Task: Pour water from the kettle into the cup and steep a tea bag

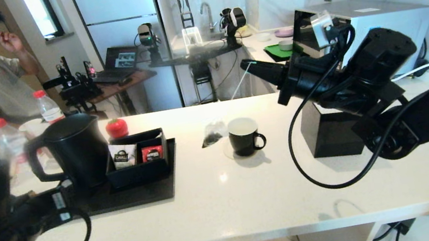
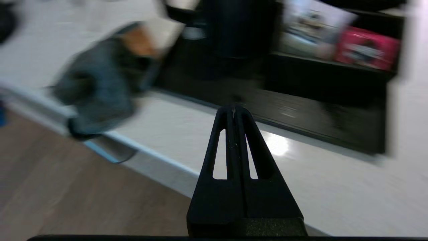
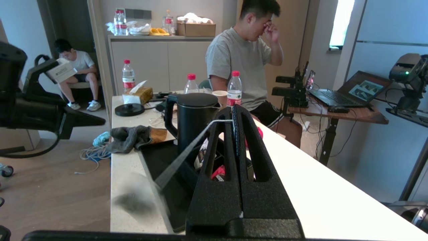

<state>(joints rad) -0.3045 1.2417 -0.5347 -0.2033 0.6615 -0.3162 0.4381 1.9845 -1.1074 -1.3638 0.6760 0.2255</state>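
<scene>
Head view: the right gripper [image 1: 246,64] hangs raised above the white counter [image 1: 227,203], fingers pinched on the tea bag's thin white string [image 1: 243,77]. The pale pouch [image 1: 213,133] hangs beside the small black mug [image 1: 244,136] mid-counter. The big matte black kettle [image 1: 76,149] sits on the black tray [image 1: 140,193] toward the left edge, with the left gripper [image 2: 233,112] closed and empty near the front edge.

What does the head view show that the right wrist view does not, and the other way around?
Only the head view: the cup and the black box. Only the right wrist view: the grey cloth and a second seated person. Both: the kettle and the right gripper shut on the tea bag string.
</scene>
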